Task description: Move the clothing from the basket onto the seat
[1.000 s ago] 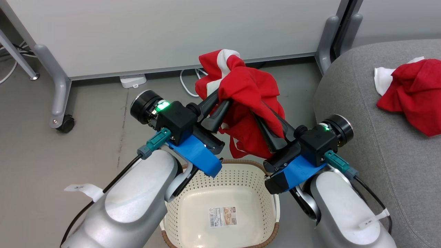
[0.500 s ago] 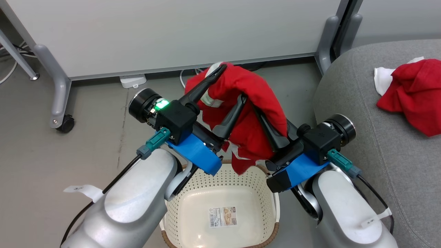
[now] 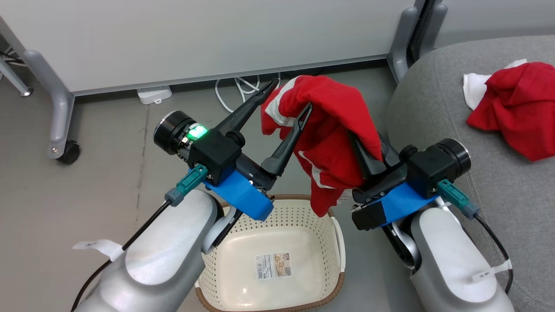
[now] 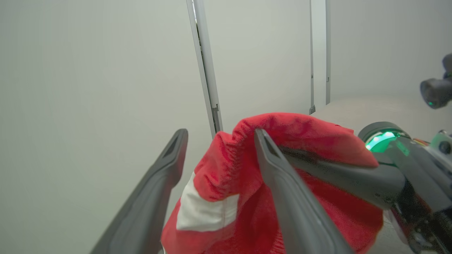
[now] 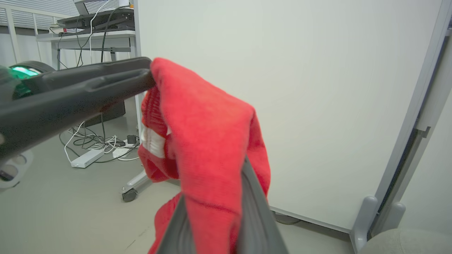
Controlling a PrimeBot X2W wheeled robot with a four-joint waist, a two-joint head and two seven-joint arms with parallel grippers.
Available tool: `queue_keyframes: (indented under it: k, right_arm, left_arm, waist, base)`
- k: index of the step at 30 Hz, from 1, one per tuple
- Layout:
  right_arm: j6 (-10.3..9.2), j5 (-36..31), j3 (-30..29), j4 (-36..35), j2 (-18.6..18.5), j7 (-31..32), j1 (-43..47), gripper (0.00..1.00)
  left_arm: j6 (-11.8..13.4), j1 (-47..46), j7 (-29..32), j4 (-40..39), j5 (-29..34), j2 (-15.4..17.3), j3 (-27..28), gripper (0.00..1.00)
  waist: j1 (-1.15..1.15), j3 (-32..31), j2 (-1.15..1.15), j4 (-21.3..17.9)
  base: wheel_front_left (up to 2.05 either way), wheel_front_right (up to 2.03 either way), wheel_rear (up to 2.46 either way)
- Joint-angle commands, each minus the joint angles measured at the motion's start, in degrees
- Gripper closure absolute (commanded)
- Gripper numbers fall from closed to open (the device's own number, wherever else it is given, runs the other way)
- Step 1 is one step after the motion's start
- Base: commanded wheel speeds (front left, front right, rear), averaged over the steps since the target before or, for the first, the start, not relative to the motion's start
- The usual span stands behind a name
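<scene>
Grey floor (image 3: pixel 108 151) is bounded by a white partition panel (image 3: pixel 217 34) on castor legs, loose white cables (image 3: pixel 238 86) at its foot. A small cream-white perforated plastic basket (image 3: pixel 336 234) with brown rim is seen emptied, paper label (image 3: pixel 273 266) bared. One bright red white-striped fabric garment (image 3: pixel 334 130) is carried above the floor, between basket and large light grey upholstered seat (image 3: pixel 433 108). It is clamped in the right pincer (image 3: pixel 353 141), jaws closed tight on a fold, the rest draped over. The left pincer (image 3: pixel 292 92) is spread fully wide, nothing gripped, though one finger is lodged against the cloth. A second red garment (image 3: pixel 516 104) with white trim is already laid on the seat. Risk: cloth snagged on that left finger as the arms part, so pulled loose and dropped to the floor; the hanging hem may be caught on the basket rim
</scene>
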Motion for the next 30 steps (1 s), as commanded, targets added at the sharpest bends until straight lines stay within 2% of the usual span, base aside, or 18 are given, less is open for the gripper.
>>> queue_keyframes:
  k: [1, 16, 30]
  right_arm:
    - [0.03, -0.4, -0.7, -0.3, -0.1, -0.2, 0.8, 1.00]
    - [0.03, -1.7, -9.0, -4.0, -0.1, -0.2, 3.3, 1.00]
    - [0.03, -0.3, -13.4, -7.1, -0.1, -0.2, 7.6, 1.00]
  left_arm:
    - [0.4, 0.6, -0.3, -0.3, 0.4, 0.3, 0.5, 0.00]
    - [-0.1, 0.9, -0.2, -0.4, 1.3, 1.5, -0.3, 0.00]
    - [-0.5, -0.7, 0.3, 0.5, 1.0, 2.2, -3.7, 0.00]
  waist:
    - [0.00, 0.6, 0.00, -0.8]
    - [0.00, 4.1, 0.00, -9.8]
    - [0.00, 5.7, 0.00, -19.4]
  base:
    - [0.00, 0.00, 0.00]
    - [0.00, 0.00, 0.00]
    - [0.00, 0.00, 0.00]
